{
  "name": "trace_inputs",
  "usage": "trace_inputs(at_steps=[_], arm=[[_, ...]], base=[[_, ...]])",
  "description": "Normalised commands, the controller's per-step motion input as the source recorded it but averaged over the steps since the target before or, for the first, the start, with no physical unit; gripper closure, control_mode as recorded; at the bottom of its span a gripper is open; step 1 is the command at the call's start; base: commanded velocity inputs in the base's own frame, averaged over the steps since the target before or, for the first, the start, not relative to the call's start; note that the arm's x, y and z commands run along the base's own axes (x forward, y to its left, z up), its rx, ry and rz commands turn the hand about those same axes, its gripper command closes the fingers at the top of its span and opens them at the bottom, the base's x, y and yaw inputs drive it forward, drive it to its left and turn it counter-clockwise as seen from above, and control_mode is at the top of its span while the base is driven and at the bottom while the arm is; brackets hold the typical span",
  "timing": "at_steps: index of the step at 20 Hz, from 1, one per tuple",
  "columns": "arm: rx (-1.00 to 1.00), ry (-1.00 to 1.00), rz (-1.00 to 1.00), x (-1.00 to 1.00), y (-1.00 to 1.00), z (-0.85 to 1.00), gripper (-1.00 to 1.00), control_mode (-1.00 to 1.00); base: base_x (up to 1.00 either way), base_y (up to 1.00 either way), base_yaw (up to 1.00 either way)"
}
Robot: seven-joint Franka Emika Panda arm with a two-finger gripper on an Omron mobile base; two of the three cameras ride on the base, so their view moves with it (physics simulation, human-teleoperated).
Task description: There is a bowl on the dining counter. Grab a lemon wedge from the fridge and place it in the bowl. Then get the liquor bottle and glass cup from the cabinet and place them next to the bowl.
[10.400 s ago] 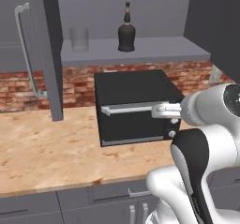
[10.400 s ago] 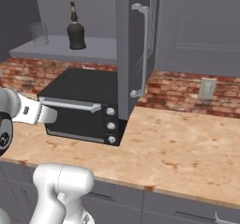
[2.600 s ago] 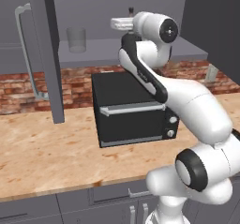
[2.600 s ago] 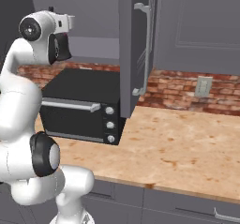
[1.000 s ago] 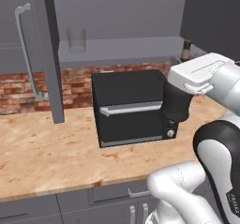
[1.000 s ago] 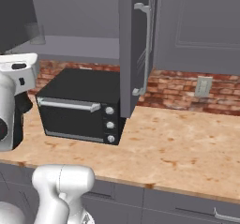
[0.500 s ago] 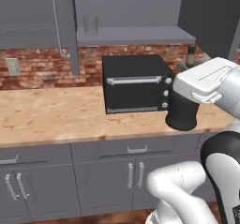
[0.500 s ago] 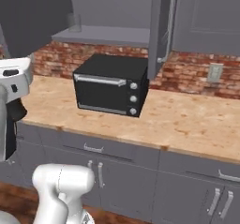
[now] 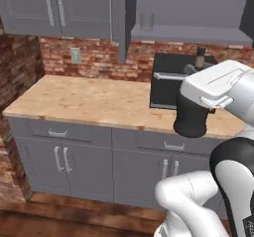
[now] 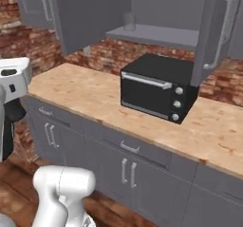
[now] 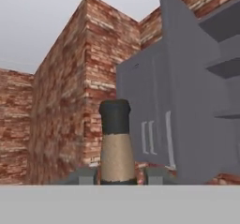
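Glossy white rounded arm [image 9: 233, 181], dark joint bands, boxy white hand, small grey finger tips [image 11: 84, 175]

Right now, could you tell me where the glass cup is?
The glass cup stands on the open cabinet's shelf, upper middle of the left base view, above the black toaster oven on the counter.

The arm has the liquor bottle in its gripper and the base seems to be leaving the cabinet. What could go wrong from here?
The gripper holds the liquor bottle low on its neck, so a sharp turn of the base might let it tilt or slip. The cabinet doors stand open over the counter; a high arm swing could clip them. The glass cup sits on the shelf, so a return trip is needed.
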Motion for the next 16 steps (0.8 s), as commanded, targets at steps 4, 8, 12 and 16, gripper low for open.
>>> trace_inputs(at_steps=[4,8,12,16], arm=[[0.0,0.0,0.0,0.0,0.0,0.0,1.0,1.0],[0.0,0.0,0.0,0.0,0.0,0.0,1.0,1.0],[0.0,0.0,0.0,0.0,0.0,0.0,1.0,1.0],[0.0,0.0,0.0,0.0,0.0,0.0,1.0,1.0]], base=[[-0.05,0.35,0.59],[0.0,0.4,0.61],[0.0,0.4,0.61],[0.0,0.43,0.58]])
